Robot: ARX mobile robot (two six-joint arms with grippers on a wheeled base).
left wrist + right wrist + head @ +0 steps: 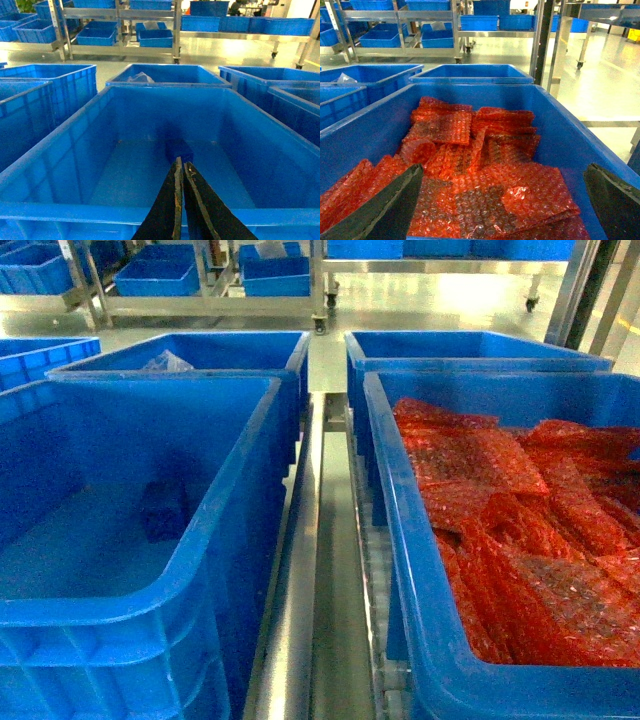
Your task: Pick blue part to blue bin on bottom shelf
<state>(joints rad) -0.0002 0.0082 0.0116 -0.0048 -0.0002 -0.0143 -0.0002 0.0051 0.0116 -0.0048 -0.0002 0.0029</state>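
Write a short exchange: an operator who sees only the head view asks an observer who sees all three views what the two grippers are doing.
Operator: My head view shows the bins but no arms. What is the left one doing?
Observer: The left gripper is shut, with its fingers pressed together. It sits above the near rim of the left bin and points at the dark part on the bin floor.
Operator: And the right one?
Observer: The right gripper is wide open and holds nothing. It is above the red bubble wrap in the right bin.
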